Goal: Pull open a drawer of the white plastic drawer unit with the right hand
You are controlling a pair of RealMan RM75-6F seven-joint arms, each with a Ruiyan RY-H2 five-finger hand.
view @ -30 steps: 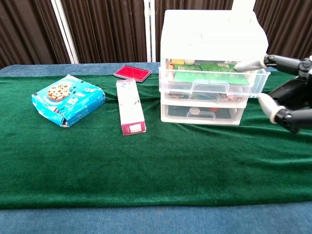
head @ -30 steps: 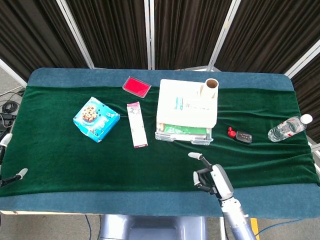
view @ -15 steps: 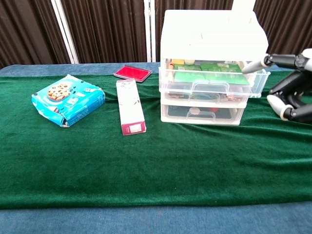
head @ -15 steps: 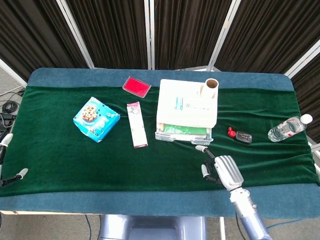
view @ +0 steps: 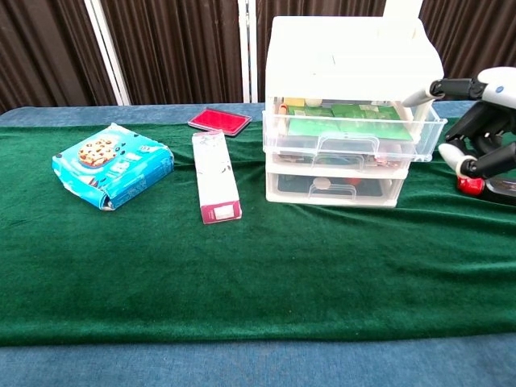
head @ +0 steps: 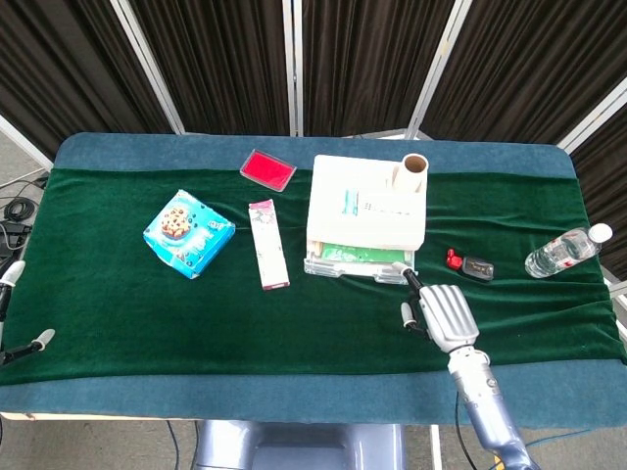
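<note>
Chest view: the white plastic drawer unit (view: 352, 113) stood on the green velvet-covered tabletop (view: 242, 274), right of centre and toward the back. Its translucent top drawer (view: 355, 137) projected forward of the drawer below it and showed green contents. The right hand (view: 476, 121) was at the drawer's right front corner, one extended finger (view: 421, 95) reaching to the corner rim; whether it touched could not be told. The remaining fingers were curled beneath, holding nothing. Head view: the same unit (head: 365, 215) was seen from above, with a cardboard tube (head: 411, 172) upright on its top at the right rear corner. The right hand (head: 443, 313) lay just in front of the unit's right front corner, back of the hand upward. Only the fingertips of the left hand (head: 24, 343) showed at the far left edge, well apart from the unit; it was open. Left of the unit lay a long white-and-pink carton (head: 267, 243), then a blue cookie package (head: 188, 233). A flat red case (head: 267, 169) lay behind the carton. To the right of the unit were a small red-and-black object (head: 467, 264) and, further out, a clear plastic water bottle (head: 566, 251) standing upright.
</note>
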